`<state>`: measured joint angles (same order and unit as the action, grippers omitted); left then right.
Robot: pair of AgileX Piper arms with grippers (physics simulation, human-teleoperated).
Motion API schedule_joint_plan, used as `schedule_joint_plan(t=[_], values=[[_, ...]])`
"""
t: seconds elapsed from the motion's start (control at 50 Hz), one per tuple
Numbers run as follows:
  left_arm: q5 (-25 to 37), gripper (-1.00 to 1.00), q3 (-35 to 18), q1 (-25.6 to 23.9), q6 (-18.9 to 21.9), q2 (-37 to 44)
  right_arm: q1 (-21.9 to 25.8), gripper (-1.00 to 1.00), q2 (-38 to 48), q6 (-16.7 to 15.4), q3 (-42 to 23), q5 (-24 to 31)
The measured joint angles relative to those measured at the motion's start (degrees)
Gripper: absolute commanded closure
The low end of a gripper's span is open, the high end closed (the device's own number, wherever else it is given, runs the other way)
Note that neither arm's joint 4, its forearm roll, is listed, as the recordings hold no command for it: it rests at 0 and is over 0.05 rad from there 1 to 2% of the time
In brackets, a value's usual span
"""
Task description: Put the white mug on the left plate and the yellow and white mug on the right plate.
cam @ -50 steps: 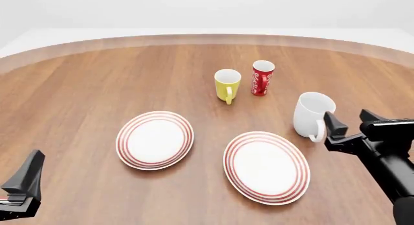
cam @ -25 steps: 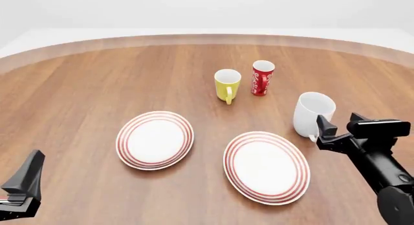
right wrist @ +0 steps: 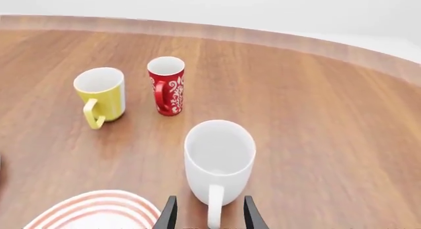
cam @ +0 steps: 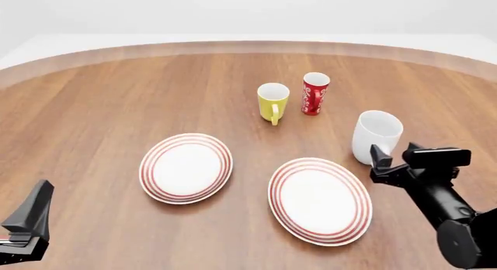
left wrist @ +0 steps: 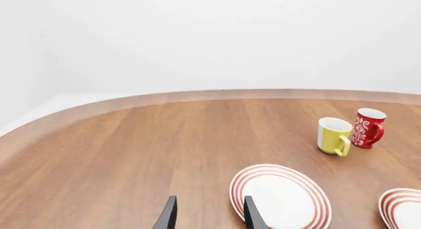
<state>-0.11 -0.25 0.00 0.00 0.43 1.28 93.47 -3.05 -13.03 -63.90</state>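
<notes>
Between my right gripper [right wrist: 206, 220] fingers, jaws apart, sits white mug [right wrist: 220, 160] handle, w/o contact. Left gripper [left wrist: 206, 220] open too, near left plate [left wrist: 239, 189].

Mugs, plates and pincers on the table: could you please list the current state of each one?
Large plain white mug: upright, empty, on the table, handle between the right pincer's fingers.
Small yellow and white mug: upright, empty, on the table.
Tall red cup: upright, on the table.
Left red-ringed plate: bare.
Right red-ringed plate: bare.
Right pincer: open.
Left pincer: open, holding nothing.
</notes>
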Motion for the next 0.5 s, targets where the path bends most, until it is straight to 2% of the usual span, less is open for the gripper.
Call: schedule_joint_plan(t=[0.5], values=[[0.0,-1.0,0.0,0.0,0.0,0.0,-0.3,-1.0,8.2,1.7,-1.7,-3.4]])
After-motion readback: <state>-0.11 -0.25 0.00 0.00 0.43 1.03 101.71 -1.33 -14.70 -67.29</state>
